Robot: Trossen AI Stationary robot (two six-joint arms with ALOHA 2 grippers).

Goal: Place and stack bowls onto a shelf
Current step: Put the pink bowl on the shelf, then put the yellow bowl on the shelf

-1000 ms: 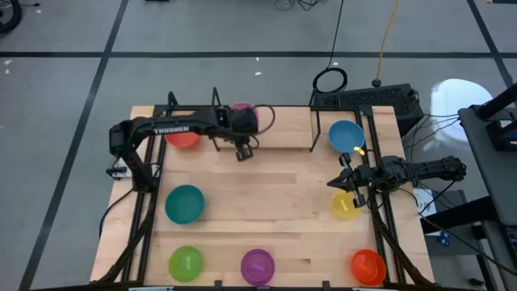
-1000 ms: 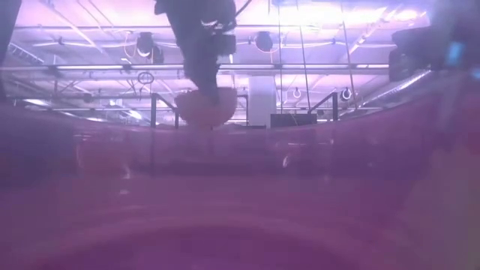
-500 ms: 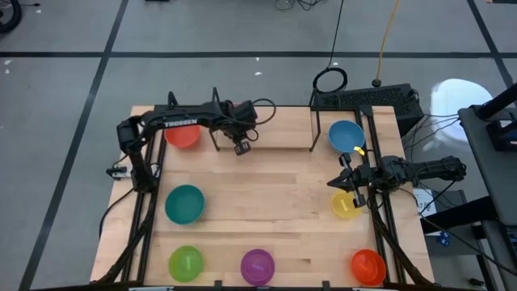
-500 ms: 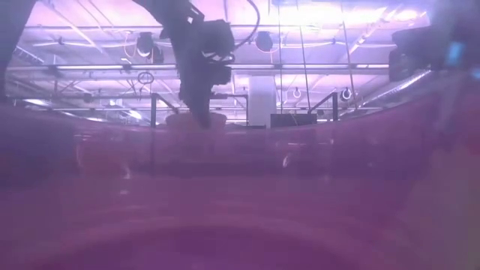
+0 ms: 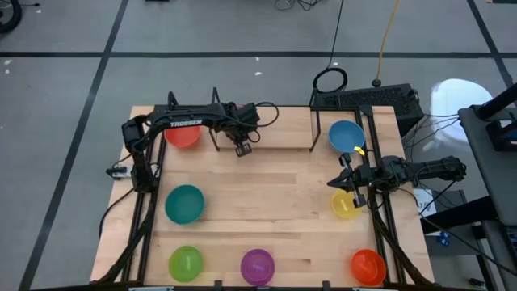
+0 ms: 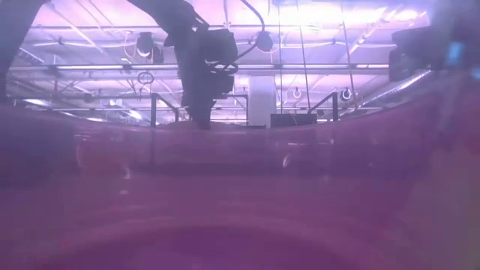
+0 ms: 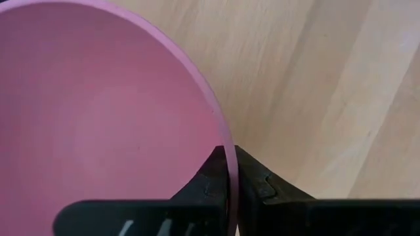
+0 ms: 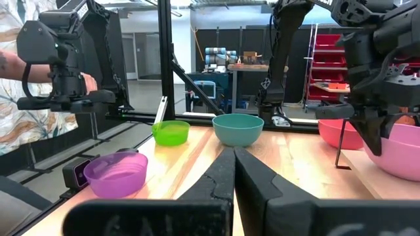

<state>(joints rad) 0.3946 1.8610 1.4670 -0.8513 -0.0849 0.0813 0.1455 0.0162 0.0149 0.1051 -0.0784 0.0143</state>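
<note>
My left gripper (image 5: 242, 149) reaches over the left end of the shelf (image 5: 283, 133) at the table's far side, shut on the pink bowl (image 7: 98, 111). My arm hides that bowl in the high view. It shows beside a shelf rod in the right wrist view (image 8: 401, 154). The bowl sits low over the wood; I cannot tell whether its base rests there. The red bowl (image 5: 183, 134) stands on the table left of the shelf, the blue bowl (image 5: 346, 135) right of it. My right gripper (image 5: 343, 183) waits shut at the right, above the yellow bowl (image 5: 346, 205). My left gripper pinches the pink bowl's rim (image 7: 226, 141) between its two fingers, one finger (image 7: 211, 176) inside the bowl and the other outside the wall. The fingers come steeply from above, pointing down. The bowl stays upright, its mouth up.
The teal bowl (image 5: 185, 204) stands at the left, and the green (image 5: 186, 263), purple (image 5: 257, 265) and orange-red (image 5: 367, 266) bowls line the near edge. A purple haze fills the lower half of the low view. A person (image 8: 26, 98) stands at the table's near side.
My left gripper has gone down toward the shelf with the pink bowl still in its hold. The bowl, which hung clear above the shelf, has sunk upright until the low view barely shows it, and my arm now covers it in the high view.
</note>
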